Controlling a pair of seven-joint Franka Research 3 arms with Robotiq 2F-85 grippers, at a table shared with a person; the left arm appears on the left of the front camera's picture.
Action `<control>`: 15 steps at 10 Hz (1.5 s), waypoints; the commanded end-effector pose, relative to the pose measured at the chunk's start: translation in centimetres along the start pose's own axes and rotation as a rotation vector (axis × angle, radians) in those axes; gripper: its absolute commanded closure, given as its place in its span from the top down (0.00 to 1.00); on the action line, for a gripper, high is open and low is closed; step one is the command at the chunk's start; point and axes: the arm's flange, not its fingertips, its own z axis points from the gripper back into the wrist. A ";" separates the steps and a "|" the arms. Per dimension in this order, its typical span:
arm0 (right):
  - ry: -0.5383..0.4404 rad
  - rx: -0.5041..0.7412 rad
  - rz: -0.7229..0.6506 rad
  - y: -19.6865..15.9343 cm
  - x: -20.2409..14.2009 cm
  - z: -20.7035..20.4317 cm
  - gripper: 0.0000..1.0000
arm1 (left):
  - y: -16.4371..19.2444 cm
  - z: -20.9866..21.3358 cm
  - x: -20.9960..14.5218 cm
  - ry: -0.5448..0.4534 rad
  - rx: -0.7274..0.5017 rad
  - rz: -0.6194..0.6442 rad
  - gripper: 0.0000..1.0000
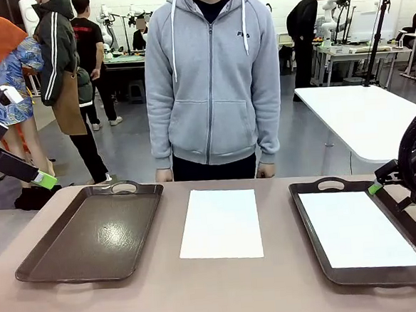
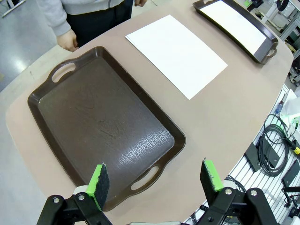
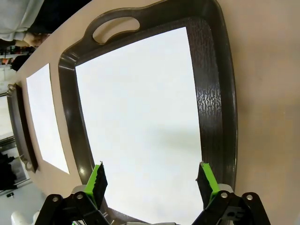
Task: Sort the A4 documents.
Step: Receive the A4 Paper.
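Observation:
One white A4 sheet (image 1: 221, 223) lies flat on the tan table between two dark brown trays. The left tray (image 1: 92, 235) holds nothing. Another A4 sheet (image 1: 357, 230) lies inside the right tray (image 1: 309, 224). My left gripper (image 2: 157, 180) hovers open above the left tray's near handle, at the far left in the front view (image 1: 45, 180). My right gripper (image 3: 152, 180) is open above the sheet (image 3: 140, 122) in the right tray (image 3: 215, 93), with nothing between its fingers. From the left wrist I see the middle sheet (image 2: 177, 51) beyond the empty tray (image 2: 103, 122).
A person in a grey hoodie (image 1: 213, 77) stands at the table's far edge, hands (image 1: 164, 175) hanging by the rim. Bare tabletop (image 1: 203, 292) runs along the near edge. Cables (image 2: 272, 150) hang beside the table. Another white table (image 1: 362, 116) stands behind at the right.

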 end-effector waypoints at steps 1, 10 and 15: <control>0.000 0.001 0.003 -0.1 0.1 0.1 1.00 | 0.1 -0.1 -0.1 -0.006 -0.014 0.000 1.00; -0.151 -0.086 0.165 1.0 -2.7 1.4 1.00 | 0.1 -0.1 -0.1 -0.006 -0.014 0.000 1.00; -0.316 -0.147 0.698 9.9 -6.8 5.7 1.00 | 0.1 -0.1 -0.1 -0.006 -0.014 0.000 1.00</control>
